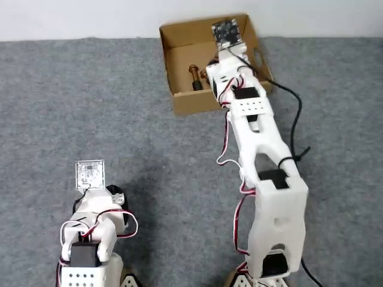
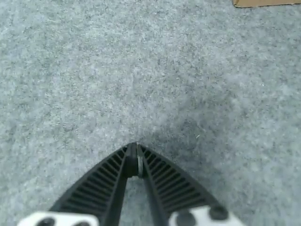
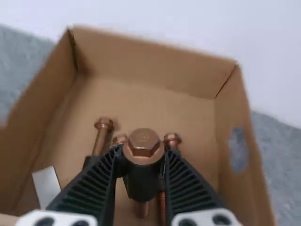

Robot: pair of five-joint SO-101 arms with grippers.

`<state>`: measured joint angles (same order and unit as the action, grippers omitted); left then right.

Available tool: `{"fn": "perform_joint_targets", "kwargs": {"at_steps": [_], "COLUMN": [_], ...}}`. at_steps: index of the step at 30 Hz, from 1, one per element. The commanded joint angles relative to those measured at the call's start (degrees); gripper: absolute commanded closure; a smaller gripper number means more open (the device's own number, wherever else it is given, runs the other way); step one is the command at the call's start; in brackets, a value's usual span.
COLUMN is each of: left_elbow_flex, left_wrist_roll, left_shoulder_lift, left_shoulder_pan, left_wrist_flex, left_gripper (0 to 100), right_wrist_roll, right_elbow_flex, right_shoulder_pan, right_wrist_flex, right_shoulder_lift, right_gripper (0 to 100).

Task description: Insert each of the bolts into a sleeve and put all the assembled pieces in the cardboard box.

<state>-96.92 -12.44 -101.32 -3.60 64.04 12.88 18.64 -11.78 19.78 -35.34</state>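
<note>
The step in hand is looking like the drop-off: the right claw [image 3: 141, 151] is clenching an assembled piece, its ribbed fingers [image 3: 101, 181] pressing on either side of a black sleeve [image 3: 141, 181] with the copper hex head of the bolt [image 3: 143, 146] sitting on top, pointing up toward the wrist camera. In the high view the right arm is stretching from the lower right of the frame up to the cardboard box [image 1: 179, 101] at upper centre, so the held piece is hanging inside the box's walls, above its floor; whether it is touching the floor is hard to tell. At least one finished piece [image 1: 195, 78] is already lying on the box floor toward its left side, and the right wrist view is showing two more copper heads [image 3: 172, 140] just beside the claw's tips. The left claw [image 2: 136, 150] is resting shut on nothing, tips meeting, hovering over the grey felt counter [image 1: 119, 107] at the lower left of the high view, well apart from the box. Judging from this, the insertion for this piece is done and only the release is remaining. The next move is calling for the right claw to open with the piece low over bare cardboard, so it is not bouncing off its neighbours or hanging up on the box wall [image 3: 155, 61], and then for the arm to be lifting straight out without catching the rim.
</note>
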Motion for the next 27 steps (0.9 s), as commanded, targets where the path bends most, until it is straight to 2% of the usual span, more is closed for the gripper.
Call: {"fn": "perform_joint_targets", "kwargs": {"at_steps": [1, 3, 9, 17, 22, 27], "left_elbow_flex": [0.3, 0.3, 0.3, 0.3, 0.3, 0.3], "left_wrist_roll": [0.2, 0.2, 0.2, 0.1, 0.1, 0.3], "left_shoulder_lift": [0.0, 0.0, -0.2, -0.3, -0.2, -0.3], "left_shoulder_pan": [-0.3, -0.4, -6.2, -6.1, -6.2, -6.2], "left_wrist_flex": [0.3, 0.3, 0.0, 0.2, 0.3, 3.4], "left_gripper": [99, 99, 99, 99, 99, 99], "right_wrist_roll": [2.7, 4.7, 5.7, 5.6, 5.5, 2.5], "right_elbow_flex": [5.6, 6.1, 7.5, 7.4, 7.4, 7.1], "right_shoulder_pan": [-0.6, -0.6, -0.6, -0.5, -0.6, -0.6], "right_wrist_flex": [-1.1, 2.1, 8.4, 9.6, 16.6, 24.9], "right_shoulder_lift": [-1.6, -2.9, -3.6, -0.4, 4.3, 11.0], "right_gripper": [98.7, 97.7, 85.3, 92.5, 99.3, 99.1]}}
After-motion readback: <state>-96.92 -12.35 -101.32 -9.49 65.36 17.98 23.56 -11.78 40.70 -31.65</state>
